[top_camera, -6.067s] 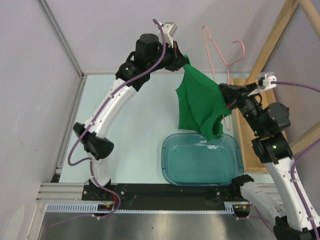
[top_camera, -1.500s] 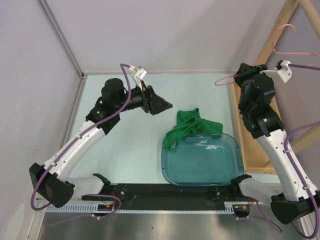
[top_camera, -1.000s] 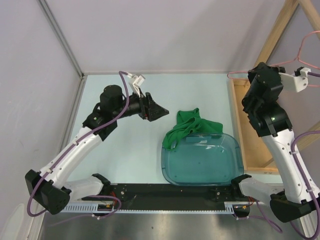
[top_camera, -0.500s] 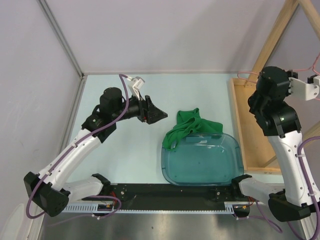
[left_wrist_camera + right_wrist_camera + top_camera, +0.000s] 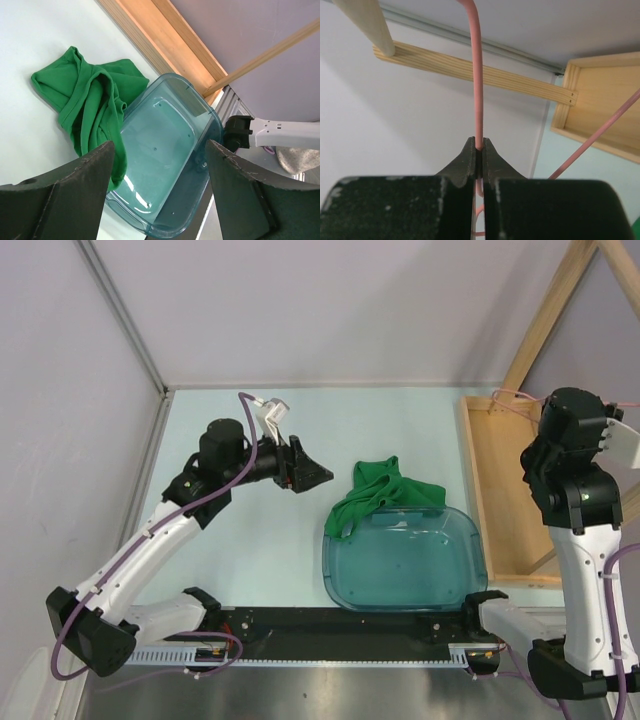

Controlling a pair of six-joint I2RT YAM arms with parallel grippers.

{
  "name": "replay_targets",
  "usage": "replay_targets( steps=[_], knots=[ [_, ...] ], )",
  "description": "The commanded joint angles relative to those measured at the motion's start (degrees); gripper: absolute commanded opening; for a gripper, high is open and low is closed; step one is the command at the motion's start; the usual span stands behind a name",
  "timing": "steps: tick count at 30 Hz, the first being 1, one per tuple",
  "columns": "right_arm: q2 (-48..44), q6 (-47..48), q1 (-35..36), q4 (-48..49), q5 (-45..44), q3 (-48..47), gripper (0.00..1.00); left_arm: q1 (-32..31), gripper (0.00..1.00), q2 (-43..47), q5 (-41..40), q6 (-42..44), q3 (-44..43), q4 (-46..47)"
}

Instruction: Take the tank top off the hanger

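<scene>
Lying crumpled on counter (image 5: 250, 540) — tank top (image 5: 385, 495), against tub (image 5: 472, 570). Hanger (image 5: 475, 75) clamped by right pincer (image 5: 479, 152); left pincer (image 5: 159, 145) spread wide, nothing held.

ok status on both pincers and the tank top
Left pincer open, empty. Right pincer shut on hanger. Tank top off it, heaped against tub.

The left arm (image 5: 150, 545) reached from its base toward 1 o'clock in the top view, then bent at the wrist so the left gripper (image 5: 318, 474) pointed toward 3 o'clock. Its fingers (image 5: 60, 195) stood wide apart and held nothing. The right arm (image 5: 585, 570) rose almost straight toward 12 o'clock, its wrist folded at the top. The right gripper (image 5: 479, 145) had its jaws pressed together on the hanger (image 5: 475, 75), the wire running up from between the tips.
</scene>
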State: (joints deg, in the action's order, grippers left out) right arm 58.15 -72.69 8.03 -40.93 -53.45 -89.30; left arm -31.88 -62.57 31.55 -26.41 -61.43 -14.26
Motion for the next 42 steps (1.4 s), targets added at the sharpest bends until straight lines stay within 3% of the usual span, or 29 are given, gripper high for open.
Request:
replay_targets(
  steps=[1,5,10,11,13,17,22,27,30,32,34,37,42],
  knots=[
    [-1.5,-3.5,-0.5,-0.5,2.0,2.0,0.00,-0.3,0.79,1.6,-0.4,1.5,0.4,0.6],
    [-3.6,-1.2,-0.4,2.0,4.6,5.2,0.03,-0.3,0.79,1.2,0.0,1.5,0.4,0.6],
    [-5.5,2.5,-0.2,1.3,7.4,6.1,0.34,-0.3,0.83,0.0,-1.2,2.2,0.7,0.6],
    [-6.2,3.0,-0.3,1.0,7.9,6.0,0.44,-0.3,0.84,-0.4,-1.4,2.2,0.7,0.6],
    [-7.2,4.4,-0.3,-0.4,8.6,6.2,0.50,-0.4,0.84,-1.0,-1.7,2.3,0.5,0.6],
    [-10.9,8.6,-0.3,-2.8,10.0,8.3,0.78,-1.0,0.86,-1.9,-3.5,3.8,-0.3,-0.2],
    [-16.1,18.5,-0.3,-6.4,13.1,9.1,0.95,-1.3,0.87,-3.3,-5.3,5.7,-0.9,-0.7],
    [-17.6,29.2,-0.3,-9.3,21.3,8.3,1.00,-3.3,0.87,-6.2,-9.2,8.3,-2.6,-1.5],
    [-18.2,39.9,-0.2,-6.2,35.7,9.4,1.00,-4.6,0.87,-9.7,-10.4,9.6,-4.3,-1.5],
    [-18.1,46.4,-0.3,-4.7,51.6,10.5,1.00,-5.3,0.87,-12.9,-10.5,10.6,-6.9,-1.9],
    [-17.0,47.7,-0.3,-3.7,64.8,11.2,1.00,-5.6,0.87,-18.2,-10.5,11.5,-8.7,-1.9],
    [-16.2,50.2,-0.2,-4.2,76.0,12.7,1.00,-5.7,0.87,-27.7,-11.0,11.7,-17.0,-3.9],
    [-18.1,56.2,0.4,-7.9,79.3,15.6,1.00,-5.8,0.86,-41.0,-9.6,10.2,-27.2,-5.4]
  ],
)
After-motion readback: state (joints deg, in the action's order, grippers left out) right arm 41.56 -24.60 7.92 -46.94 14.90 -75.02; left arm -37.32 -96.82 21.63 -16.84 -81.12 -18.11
